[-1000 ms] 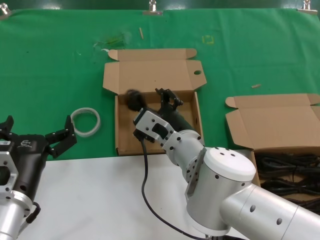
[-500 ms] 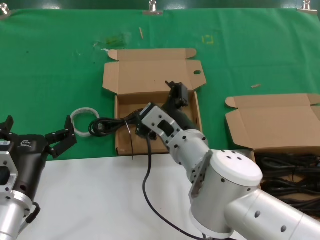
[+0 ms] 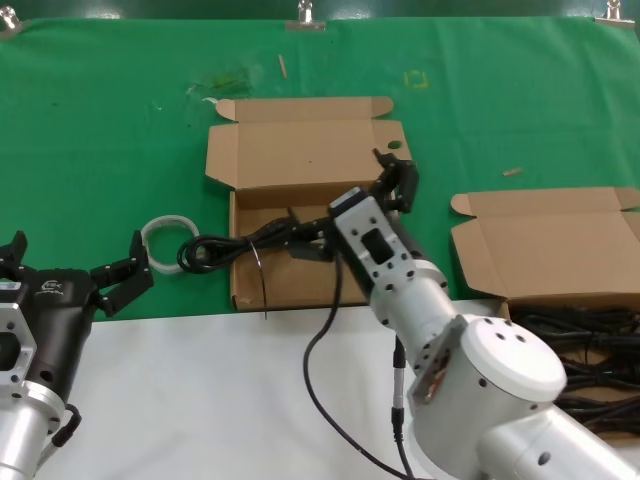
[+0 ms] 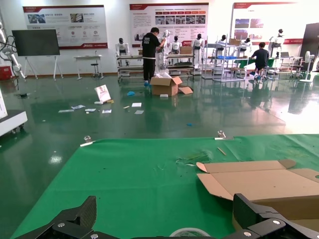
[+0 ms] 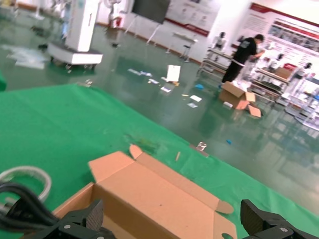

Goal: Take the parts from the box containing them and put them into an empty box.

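Observation:
The box (image 3: 390, 235) with the round hole in its lid (image 3: 300, 150) lies open at the middle of the green cloth. One black cable (image 3: 215, 250) lies across its left wall, partly inside and partly out on the cloth; it also shows in the right wrist view (image 5: 20, 209). My right gripper (image 3: 396, 180) is open and empty above the box's right rear corner (image 5: 164, 199). The box with the remaining cables (image 3: 585, 345) sits at the right, lid (image 3: 550, 245) open. My left gripper (image 3: 120, 275) is open and parked at the lower left.
A white translucent ring (image 3: 170, 240) lies on the cloth left of the middle box, touching the cable's end; it also shows in the left wrist view (image 4: 192, 232). A white table surface (image 3: 200, 400) runs along the near edge. Small scraps lie at the back of the cloth.
My right gripper has let go of the cable, which dropped across the box's left wall. The gripper then moved right and back. The left arm has not moved.

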Controlling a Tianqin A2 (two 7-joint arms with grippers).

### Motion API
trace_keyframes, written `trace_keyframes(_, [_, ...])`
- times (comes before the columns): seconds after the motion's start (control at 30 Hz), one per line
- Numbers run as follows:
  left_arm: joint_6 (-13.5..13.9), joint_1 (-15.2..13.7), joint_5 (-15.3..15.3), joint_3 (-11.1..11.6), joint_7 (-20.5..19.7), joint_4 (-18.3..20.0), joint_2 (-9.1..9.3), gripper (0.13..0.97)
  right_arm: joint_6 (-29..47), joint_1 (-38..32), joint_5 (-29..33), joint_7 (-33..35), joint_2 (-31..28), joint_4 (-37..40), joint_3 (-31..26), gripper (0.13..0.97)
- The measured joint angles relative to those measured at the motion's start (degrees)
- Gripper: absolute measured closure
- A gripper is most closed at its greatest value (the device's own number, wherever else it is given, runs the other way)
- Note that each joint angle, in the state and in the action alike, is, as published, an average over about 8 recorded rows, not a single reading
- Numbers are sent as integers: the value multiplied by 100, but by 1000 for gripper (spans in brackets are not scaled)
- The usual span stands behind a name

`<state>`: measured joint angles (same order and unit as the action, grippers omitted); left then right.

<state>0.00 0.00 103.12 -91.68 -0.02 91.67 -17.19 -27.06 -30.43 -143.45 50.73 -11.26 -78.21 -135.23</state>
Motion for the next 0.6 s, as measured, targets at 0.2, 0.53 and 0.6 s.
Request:
trace_keyframes(0.2, [0,0,0,0,0,0,0,132,293,328,437,-550,0,-145,470,147])
trace_keyframes(0.53, [0,0,1,0,0,0,0,132,779,877,1161,-1462,0,-387,1252,129])
trace_keyframes(0.6, [0,0,1,0,0,0,0,132,878,986,1308,-1648,0,-436,1411,129])
